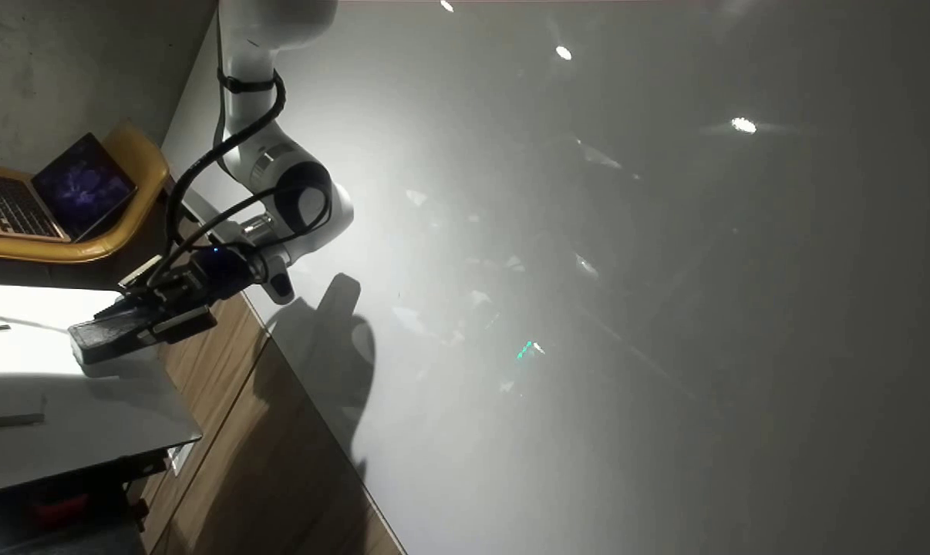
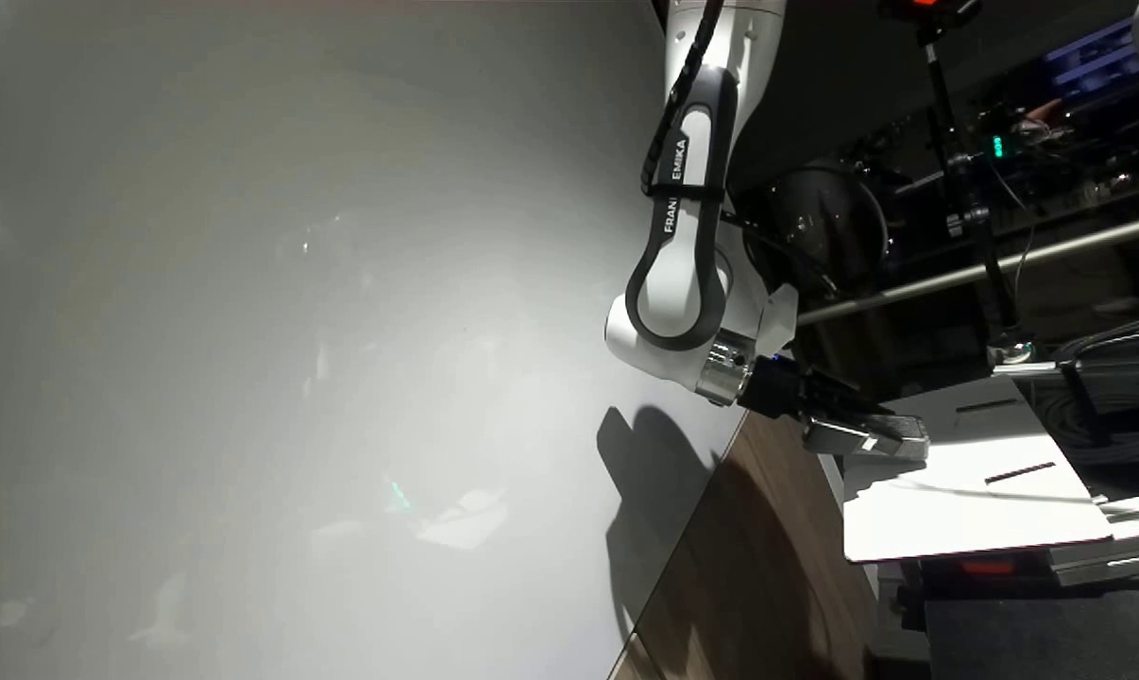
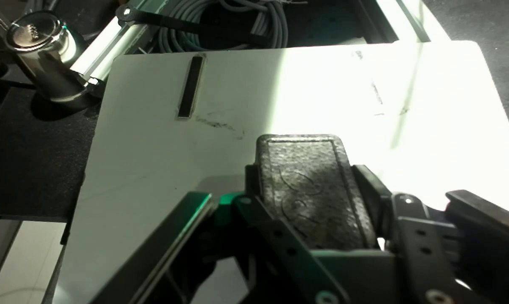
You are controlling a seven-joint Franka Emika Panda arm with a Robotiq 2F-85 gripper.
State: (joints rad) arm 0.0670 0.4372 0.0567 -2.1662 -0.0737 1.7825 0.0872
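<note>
My gripper (image 3: 308,188) is shut on a dark grey, mottled block (image 3: 307,160) with rounded corners and faint curved lines on its face. The fingers press its two long sides. The block also shows at the arm's end in both exterior views (image 1: 114,335) (image 2: 872,437). In the wrist view it is over a white panel (image 3: 153,156); whether they touch I cannot tell. The panel bears a black strip (image 3: 191,86) and some dark smudges. In an exterior view the panel (image 2: 976,524) shows two dark strips. The block's near end is hidden by the gripper.
A large glossy whitish surface (image 1: 588,231) with light reflections stands beside the arm, above wood panelling (image 1: 257,447). A laptop (image 1: 83,185) rests on a yellow chair (image 1: 137,154). A metal post (image 3: 54,63) and coiled grey cable (image 3: 191,17) lie beyond the white panel.
</note>
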